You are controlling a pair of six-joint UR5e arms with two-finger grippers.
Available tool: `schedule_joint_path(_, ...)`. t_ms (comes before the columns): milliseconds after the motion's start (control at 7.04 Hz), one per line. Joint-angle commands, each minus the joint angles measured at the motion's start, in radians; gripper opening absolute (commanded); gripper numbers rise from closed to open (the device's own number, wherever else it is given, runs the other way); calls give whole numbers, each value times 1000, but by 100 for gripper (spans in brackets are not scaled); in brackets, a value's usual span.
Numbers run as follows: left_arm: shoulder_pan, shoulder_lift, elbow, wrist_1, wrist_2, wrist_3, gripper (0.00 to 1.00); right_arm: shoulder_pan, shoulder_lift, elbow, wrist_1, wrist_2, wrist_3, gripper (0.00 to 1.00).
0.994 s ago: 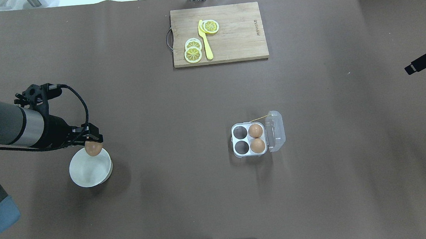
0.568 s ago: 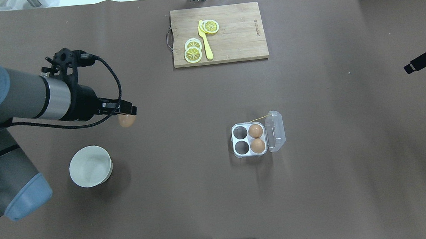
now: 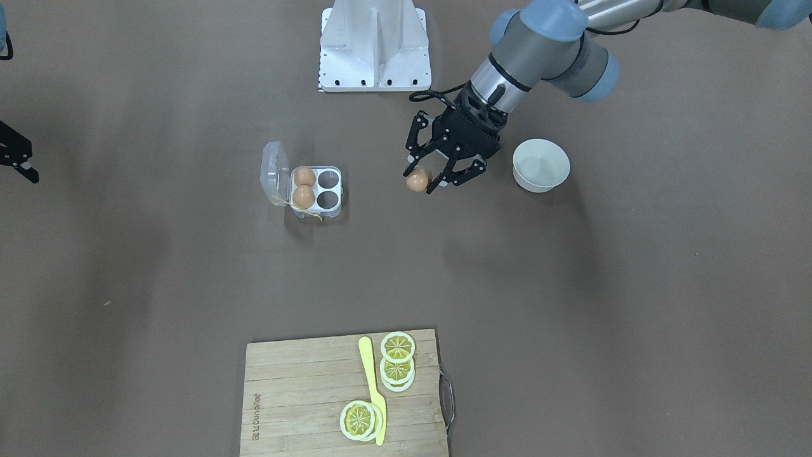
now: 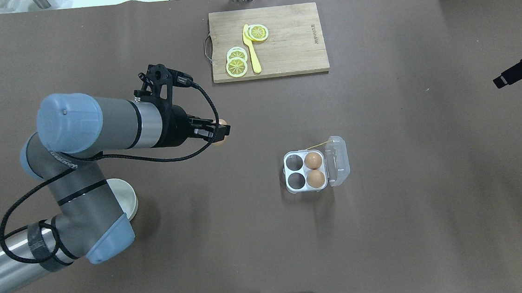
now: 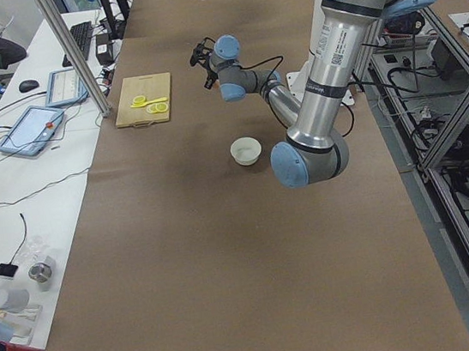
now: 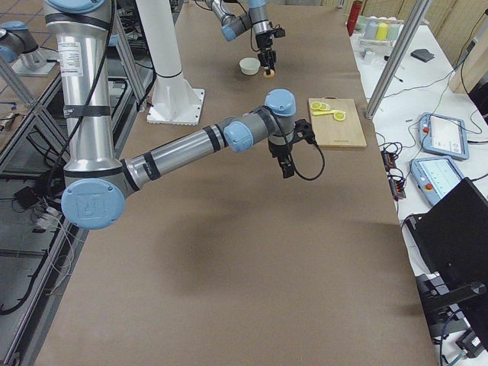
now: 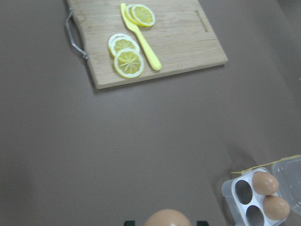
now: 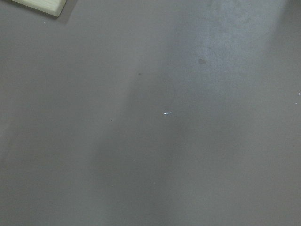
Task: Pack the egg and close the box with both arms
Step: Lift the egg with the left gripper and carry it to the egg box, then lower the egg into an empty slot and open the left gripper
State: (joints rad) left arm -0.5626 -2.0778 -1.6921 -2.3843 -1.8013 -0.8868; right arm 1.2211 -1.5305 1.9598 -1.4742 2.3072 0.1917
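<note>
the left gripper (image 3: 421,183) hangs above the table with its fingers (image 3: 409,171) pinched on the egg (image 3: 417,181), so the egg is off the surface, between the pads. in the left wrist view only the rounded top of the egg shows at the bottom edge, with a dark fingertip on each side of it. the box (image 3: 316,188) stands on the table to the gripper's right, apart from it and a little nearer the robot's base. its lid (image 3: 273,170) is swung open on the side away from the gripper. two more eggs (image 3: 304,176) sit in the two cells beside the lid, the pair farther from the gripper. a thin yellow string (image 3: 306,213) trails from the box's far edge. the bowl (image 3: 541,166) is on the gripper's other side, to its left, near the wrist and partly under the arm's elbow in the overhead view. farther out, away from the base, lies the board (image 3: 298,393) with lemon slices (image 3: 398,362) and a yellow knife (image 3: 371,387). the right gripper (image 4: 502,82) is well apart, past the box on the far right, over bare table. i cannot tell whether its fingers are spread or together.
</note>
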Motion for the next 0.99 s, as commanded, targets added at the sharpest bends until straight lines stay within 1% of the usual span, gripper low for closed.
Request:
schedule_joint_path(0, 107, -60, 135, -163, 114, 142, 0, 0, 1, 2, 0, 1, 9, 99)
schedule_joint_path(142, 133, -83, 143, -177, 115, 149, 0, 0, 1, 5, 0, 1, 11, 99)
schedule_joint_path(284, 163, -117, 182, -241, 131, 149, 0, 0, 3, 5, 0, 0, 9, 99)
schedule_joint_path(426, 209, -145, 246, -315, 216, 149, 0, 0, 3, 5, 0, 1, 9, 99)
schedule_joint_path(568, 223, -186, 306, -363, 236, 149, 0, 0, 3, 5, 0, 0, 11, 99)
schedule_joint_path(710, 224, -214, 336, -363, 238, 151, 0, 0, 3, 7, 0, 0, 9, 99)
schedule_joint_path(852, 224, -216, 341, -366, 238, 161, 0, 0, 7, 5, -2, 0, 9, 99)
